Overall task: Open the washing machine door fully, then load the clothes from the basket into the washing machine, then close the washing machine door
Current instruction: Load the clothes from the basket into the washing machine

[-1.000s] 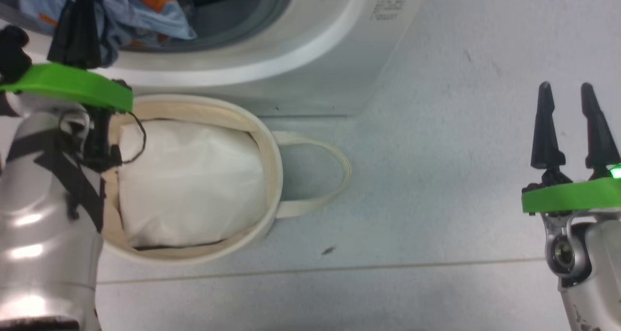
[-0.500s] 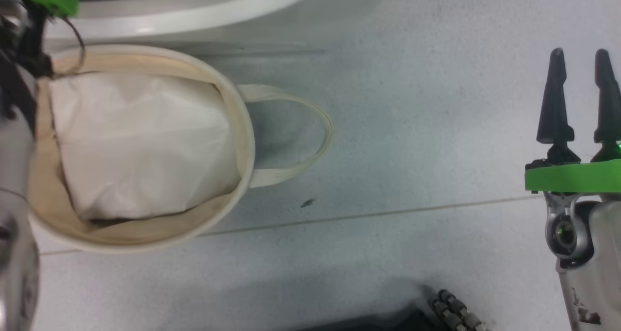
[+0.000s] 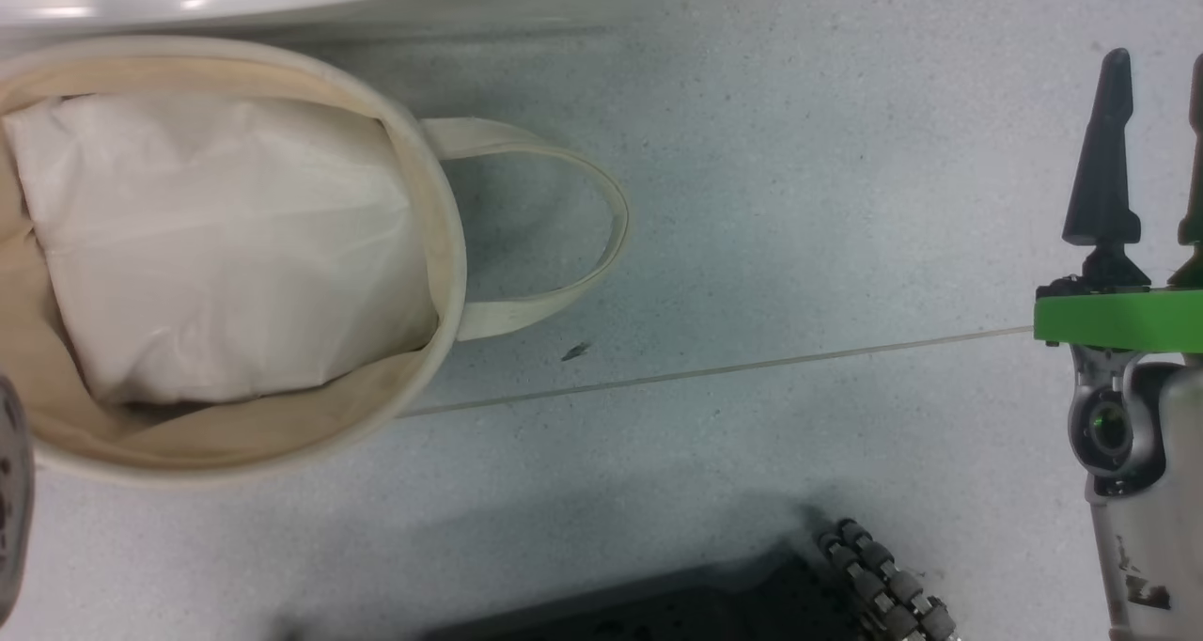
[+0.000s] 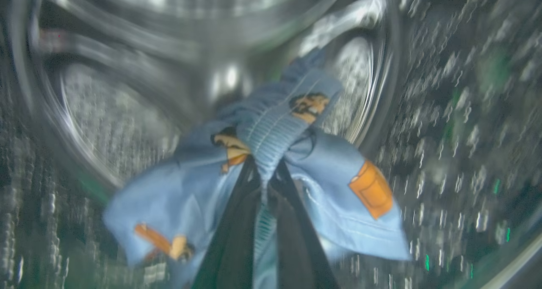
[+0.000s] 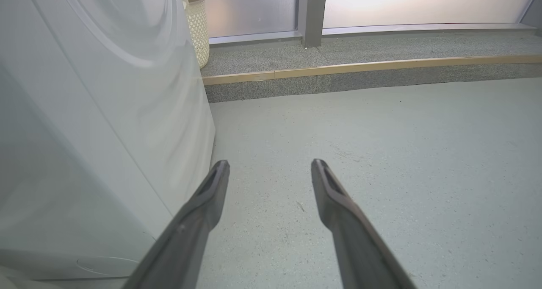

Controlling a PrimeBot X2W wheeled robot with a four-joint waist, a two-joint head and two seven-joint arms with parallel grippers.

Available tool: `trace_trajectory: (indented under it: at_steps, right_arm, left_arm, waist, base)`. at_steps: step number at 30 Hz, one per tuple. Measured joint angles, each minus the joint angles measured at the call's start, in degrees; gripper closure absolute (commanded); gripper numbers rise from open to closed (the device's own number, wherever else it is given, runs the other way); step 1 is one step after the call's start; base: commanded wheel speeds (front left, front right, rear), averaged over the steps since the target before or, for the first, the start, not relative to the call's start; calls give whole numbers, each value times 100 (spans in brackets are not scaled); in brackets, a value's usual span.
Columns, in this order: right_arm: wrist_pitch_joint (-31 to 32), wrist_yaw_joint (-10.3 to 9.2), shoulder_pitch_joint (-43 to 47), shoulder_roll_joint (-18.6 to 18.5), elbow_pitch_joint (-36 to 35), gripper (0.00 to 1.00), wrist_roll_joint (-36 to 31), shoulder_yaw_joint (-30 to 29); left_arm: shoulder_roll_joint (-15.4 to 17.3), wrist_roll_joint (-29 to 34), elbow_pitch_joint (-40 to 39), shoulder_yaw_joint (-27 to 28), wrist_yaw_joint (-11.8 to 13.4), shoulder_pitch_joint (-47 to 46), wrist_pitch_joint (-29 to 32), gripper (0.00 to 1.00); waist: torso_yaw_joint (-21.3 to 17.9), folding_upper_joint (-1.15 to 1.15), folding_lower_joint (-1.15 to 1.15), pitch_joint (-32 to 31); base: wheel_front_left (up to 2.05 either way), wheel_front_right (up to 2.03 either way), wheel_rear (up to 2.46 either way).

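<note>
Since the clothes [image 4: 271,128] are going into the washer [image 4: 127,106], the left hand [image 4: 263,172] is clamping them at its fingertips, cloth draping either side, seemingly inside it, though blur is hiding depth. The right hand [image 5: 270,164] is waiting open and empty, washer wall on its left. The basket [image 3: 449,246] is holding white padding [image 3: 216,237], so loading is probably finishing.

Laundry room: white washing machine [image 5: 106,132], canvas basket [image 3: 453,246], grey floor [image 3: 799,199]

washing machine drum [image 4: 118,119] blurred; basket [image 3: 453,246] cut off at left edge.
</note>
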Motion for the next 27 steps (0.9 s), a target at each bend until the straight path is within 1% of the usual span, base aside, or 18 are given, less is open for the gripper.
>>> trace_trajectory:
  at_steps: [5,10,11,12,13,14,15,19,20,22,25,27]
  right_arm:
    - [0,0,-7,0,25,0,0,16]
    - [0,0,-2,5,46,0,1,24]
    - [0,0,1,11,59,0,1,34]
    - [0,0,8,15,67,0,1,36]
    - [0,0,14,15,70,0,1,36]
    - [0,0,15,18,75,0,2,36]
    - [0,0,15,21,82,0,2,36]
    - [0,0,14,68,104,0,2,52]
    - [0,0,14,68,104,0,2,52]
    - [0,0,13,100,131,0,2,60]
    - [0,0,12,143,177,0,12,86]
    - [0,0,11,160,199,0,22,101]
  left_arm:
    - [-8,164,1455,-254,-53,179,24,100]
    - [-1,288,2196,-512,-127,-160,119,100]
    - [18,365,2290,-600,-127,-252,141,98]
    - [27,447,2379,-671,-126,-325,198,93]
    - [36,489,2444,-732,-122,-375,246,85]
    - [37,509,2509,-747,-115,-415,300,15]
    - [36,508,2561,-758,-97,-442,386,0]
    - [36,504,2744,-778,-67,-457,956,0]
    - [36,504,2744,-778,-67,-457,956,0]
    - [37,503,2772,-781,-43,-444,1256,0]
    - [35,485,2783,-777,-24,-383,1316,0]
    - [19,364,2789,-755,-26,-303,1192,0]
  waist:
    - [0,0,0,-107]
    - [-70,0,0,-173]
    - [-96,0,0,-186]
    - [-117,0,0,-202]
    - [-138,0,-1,-214]
    - [-157,0,-1,-223]
    - [-173,0,0,-229]
    - [-212,0,0,-251]
    - [-212,0,0,-251]
    - [-219,0,0,-275]
    - [-211,0,0,-351]
    - [-195,0,0,-428]
  base:
    - [0,0,0]
    - [0,0,0]
    - [0,0,0]
    - [0,0,0]
    - [0,0,0]
    - [0,0,0]
    - [0,0,0]
    - [0,0,0]
    - [0,0,0]
    - [0,0,0]
    - [0,0,0]
    - [0,0,0]
